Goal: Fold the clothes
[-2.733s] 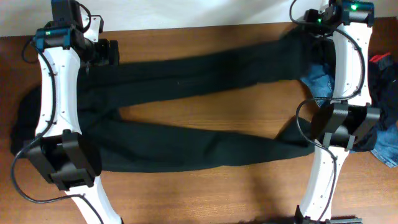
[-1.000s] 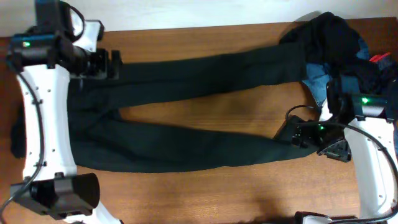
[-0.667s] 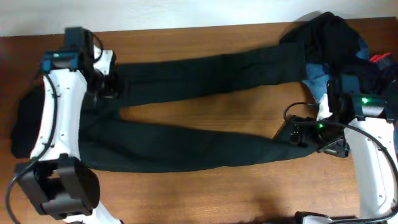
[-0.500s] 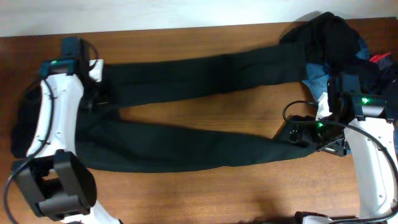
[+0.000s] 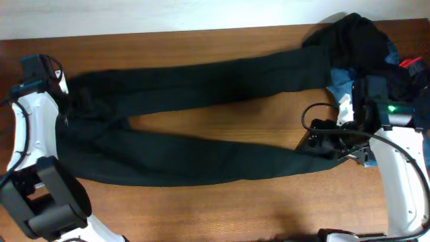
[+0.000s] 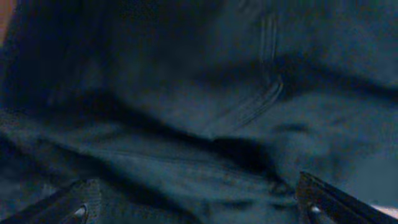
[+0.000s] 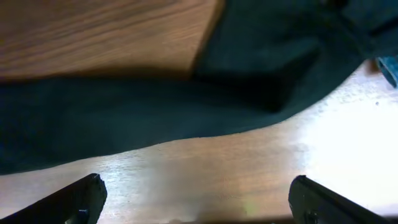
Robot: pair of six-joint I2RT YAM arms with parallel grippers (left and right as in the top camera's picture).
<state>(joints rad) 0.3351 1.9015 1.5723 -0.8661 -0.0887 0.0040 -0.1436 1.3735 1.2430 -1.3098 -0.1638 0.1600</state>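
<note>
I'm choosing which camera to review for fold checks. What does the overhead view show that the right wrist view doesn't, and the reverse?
Only the overhead shows the whole black trousers, legs spread in a V, the left arm at the waist end, and a red piece at the right edge. Only the right wrist view shows the right gripper with its fingers spread open, well above the edge of one leg. Both show the trousers lying on the wooden table.
</note>
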